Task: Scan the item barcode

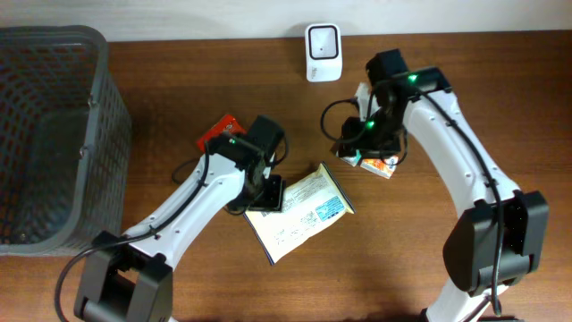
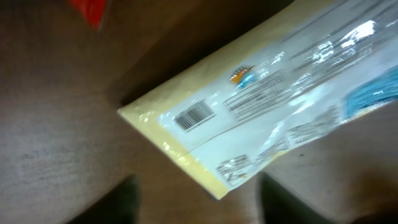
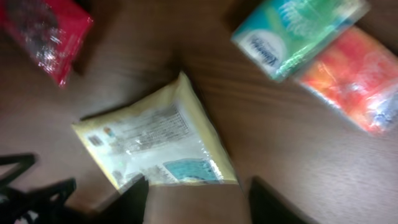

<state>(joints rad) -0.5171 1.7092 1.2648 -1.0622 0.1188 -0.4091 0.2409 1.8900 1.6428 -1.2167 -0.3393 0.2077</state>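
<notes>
The yellow packet [image 1: 304, 212] lies flat on the tabletop [image 1: 384, 268] near the middle, printed back up. The left hand [image 1: 264, 191] sits over its left corner with the fingers partway apart, one on each side of that corner and neither visibly touching it, so nothing is held yet. The right hand [image 3: 198, 202] is also part open and empty, hovering by the green tissue pack [image 3: 292, 34] and the orange tissue pack [image 3: 354, 78]. The main risk looks like the grip itself: a pinch on one thin corner of floppy, glossy film could slide off. It could also let the packet droop and twist once lifted, turning the barcode [image 2: 194, 115] away from the scanner [image 1: 322, 52] at the far edge. That barcode sits close to the same corner — a finger landing a little off could cover it. Shiny wrinkles may also throw glare across the bars. The right arm stands close beside the line from packet to scanner — a direct carry could brush it or knock the tissue packs unless it makes room.
</notes>
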